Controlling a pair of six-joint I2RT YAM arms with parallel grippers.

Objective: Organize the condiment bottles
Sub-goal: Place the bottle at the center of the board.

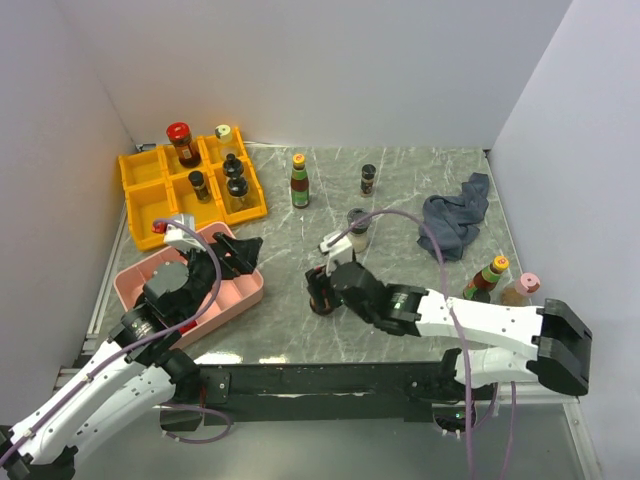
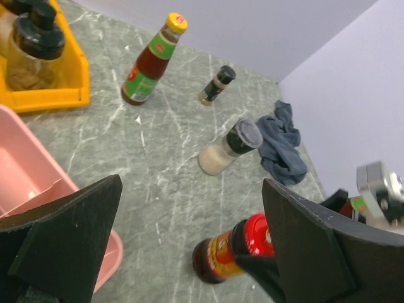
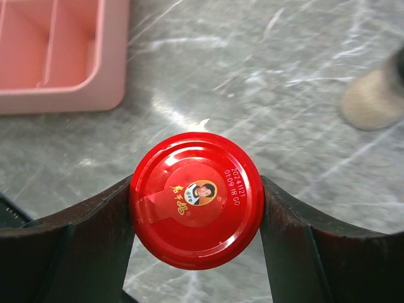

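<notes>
My right gripper (image 3: 196, 202) is shut on the red lid of a dark sauce jar (image 3: 196, 199), one finger pressed on each side. In the top view this jar (image 1: 320, 298) is held upright just above the table's front middle under the right gripper (image 1: 324, 284). My left gripper (image 1: 238, 252) hangs open and empty over the pink tray's right end. In the left wrist view the same jar (image 2: 230, 249) shows past the wide left gripper (image 2: 191, 189). A yellow-capped green-labelled bottle (image 1: 299, 182), a black-capped spice jar (image 1: 368, 180) and a pale shaker (image 1: 358, 230) stand loose behind.
A yellow bin tray (image 1: 140, 170) at the back left holds several jars. The pink tray (image 1: 135, 285) lies at the front left. A dark blue-grey cloth (image 1: 455, 222) is bunched at the right. Two more bottles (image 1: 487, 278) stand beside the right forearm.
</notes>
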